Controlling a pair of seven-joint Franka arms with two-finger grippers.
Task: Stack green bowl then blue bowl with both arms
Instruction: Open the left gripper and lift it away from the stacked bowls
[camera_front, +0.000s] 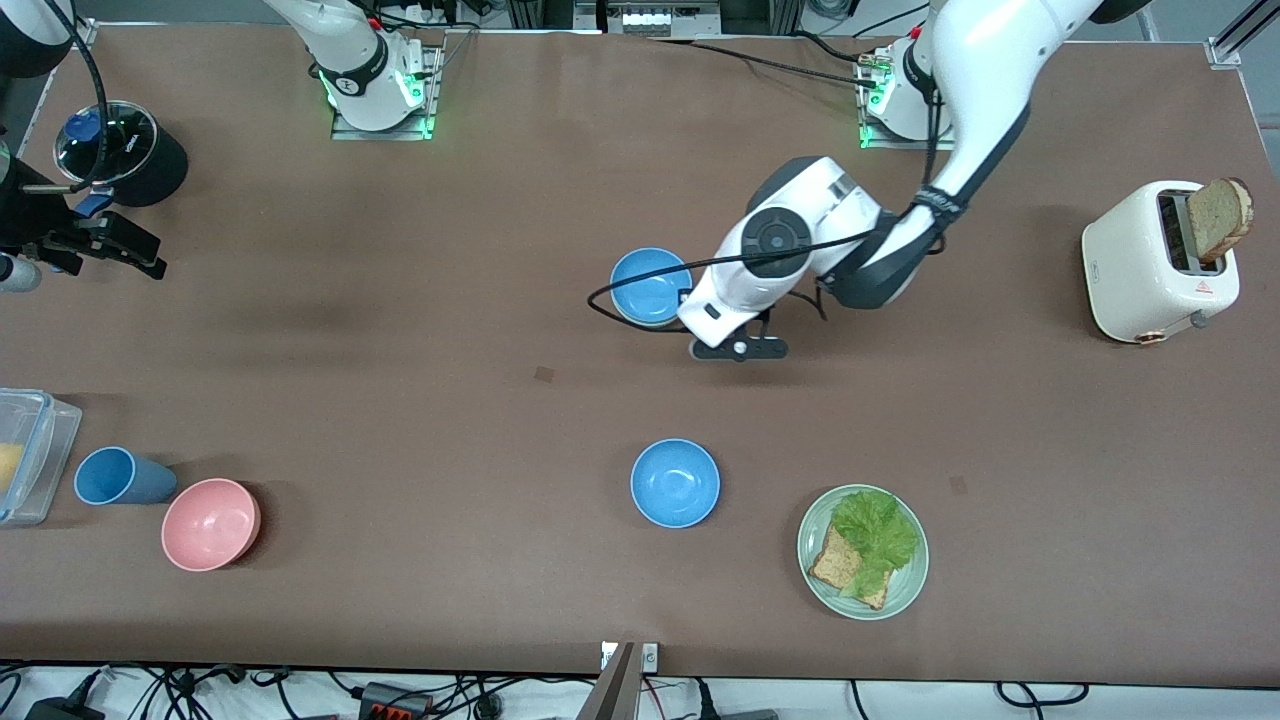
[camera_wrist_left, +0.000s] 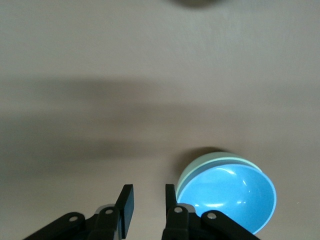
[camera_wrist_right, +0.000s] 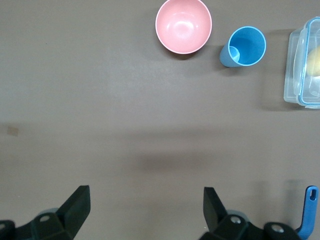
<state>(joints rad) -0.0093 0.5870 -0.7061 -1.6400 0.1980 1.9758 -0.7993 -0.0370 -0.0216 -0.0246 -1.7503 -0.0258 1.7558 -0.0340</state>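
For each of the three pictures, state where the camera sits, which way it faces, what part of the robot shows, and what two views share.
Front view: high across the table, facing both bases; shows both white arms, the left tool beside the stacked bowls.
Left wrist view: looks down past its narrowly parted tool at the small bright-blue glossy bowl nested in the pale sage-green bowl.
Right wrist view: looks down past its wide-open tool.
Shared: the pink round bowl and blue cup also show in front.

Two blue bowls (camera_front: 675, 483) (camera_front: 648, 285) are counted, one nested in the single green bowl (camera_wrist_left: 200, 166); one pink bowl (camera_front: 209, 523) and one blue cup (camera_front: 118, 476) are seen. One plate (camera_front: 905, 585), one toaster (camera_front: 1140, 265) and one clear container (camera_front: 30, 455) are shown.
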